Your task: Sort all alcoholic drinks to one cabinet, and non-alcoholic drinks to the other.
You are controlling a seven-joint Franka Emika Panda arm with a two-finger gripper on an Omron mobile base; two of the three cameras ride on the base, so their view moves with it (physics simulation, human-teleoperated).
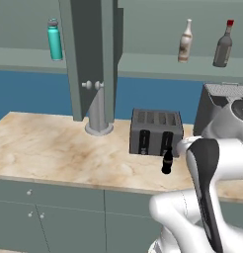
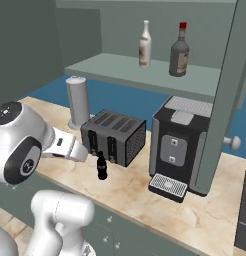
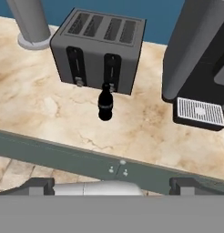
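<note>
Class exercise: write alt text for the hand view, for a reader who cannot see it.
A small black bottle stands upright on a marbled beige counter, just in front of a grey four-slot toaster. A dark coffee machine with a drip tray stands to the right, and a grey cylinder at upper left.

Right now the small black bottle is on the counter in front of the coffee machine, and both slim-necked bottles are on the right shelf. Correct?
Not quite. The black bottle stands on the counter in front of the toaster, not the coffee machine, as the hand view shows. The cream bottle and red-capped bottle are on the right shelf.
</note>
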